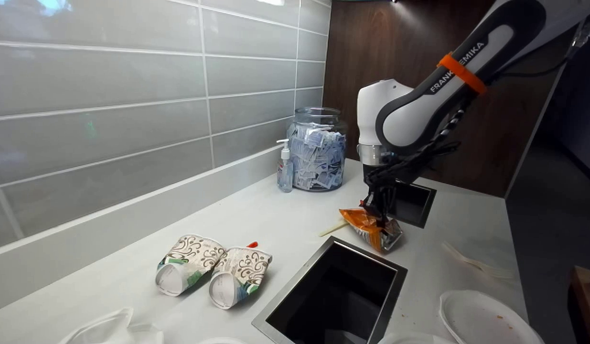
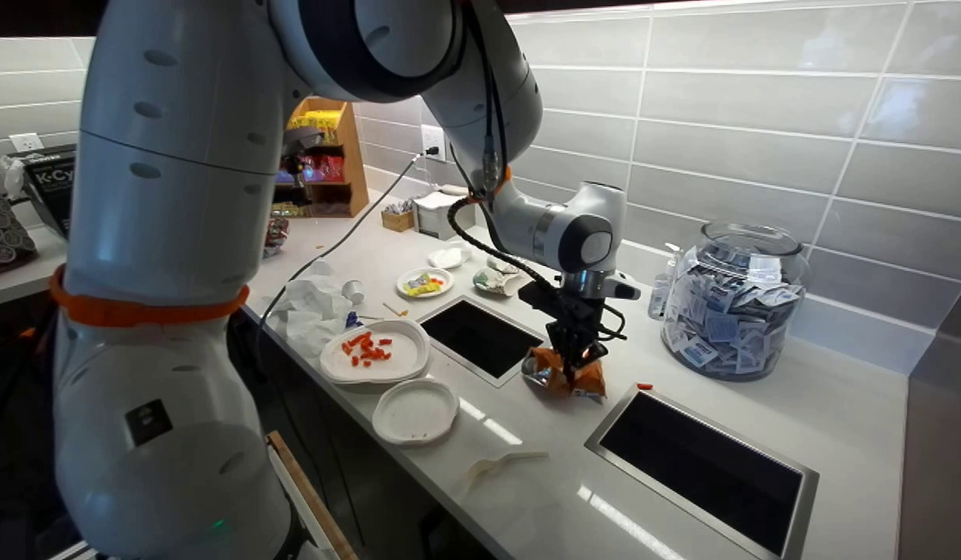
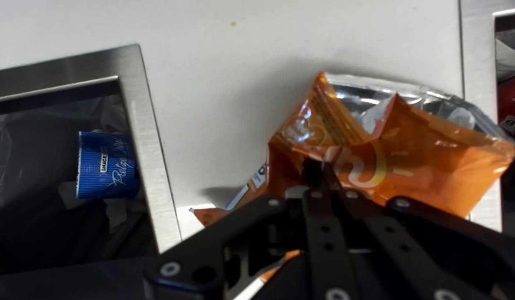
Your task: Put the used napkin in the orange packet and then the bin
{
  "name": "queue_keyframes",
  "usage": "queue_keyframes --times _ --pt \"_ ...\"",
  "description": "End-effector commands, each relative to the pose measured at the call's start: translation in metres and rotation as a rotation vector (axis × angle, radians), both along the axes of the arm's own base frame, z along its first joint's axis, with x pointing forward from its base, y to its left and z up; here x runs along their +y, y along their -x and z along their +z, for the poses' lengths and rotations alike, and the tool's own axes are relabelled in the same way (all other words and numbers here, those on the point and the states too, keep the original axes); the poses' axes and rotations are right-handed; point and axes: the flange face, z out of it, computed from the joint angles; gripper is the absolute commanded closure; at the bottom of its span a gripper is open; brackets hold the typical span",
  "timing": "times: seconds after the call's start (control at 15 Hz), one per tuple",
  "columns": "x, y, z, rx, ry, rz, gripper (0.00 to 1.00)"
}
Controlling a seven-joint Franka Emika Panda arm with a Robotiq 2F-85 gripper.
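The crinkled orange packet (image 1: 357,220) lies at my fingertips, low over the counter between the two bin openings; it also shows in an exterior view (image 2: 590,381). In the wrist view, the packet (image 3: 432,171) has its silver-lined mouth open at the upper right, with something whitish inside that may be napkin. My gripper (image 3: 317,173) has its fingertips together on a fold of the packet; it also shows in both exterior views (image 1: 381,220) (image 2: 569,372). The fingers hide part of the packet. The nearer steel-framed bin (image 1: 291,286) is beside it. Another bin opening (image 2: 799,505) lies on the other side.
Crushed paper cups (image 1: 240,277), a glass jar (image 1: 318,157) and a pump bottle (image 1: 285,169) stand along the tiled wall. Plates (image 2: 415,412), a fork (image 2: 503,460) and crumpled white napkins (image 2: 309,323) lie near the counter's front edge. A blue wrapper (image 3: 109,166) sits in a bin.
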Motion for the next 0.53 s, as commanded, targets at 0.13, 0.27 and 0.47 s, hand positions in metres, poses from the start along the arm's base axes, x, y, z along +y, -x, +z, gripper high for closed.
queue_keyframes --times 0.13,0.27,0.47 --pt "-0.01 -0.006 0.003 0.059 -0.027 -0.056 1.0" --pt "-0.014 -0.006 0.013 0.079 -0.053 -0.077 1.0" --pt "-0.016 -0.006 0.033 0.101 -0.096 -0.111 1.0"
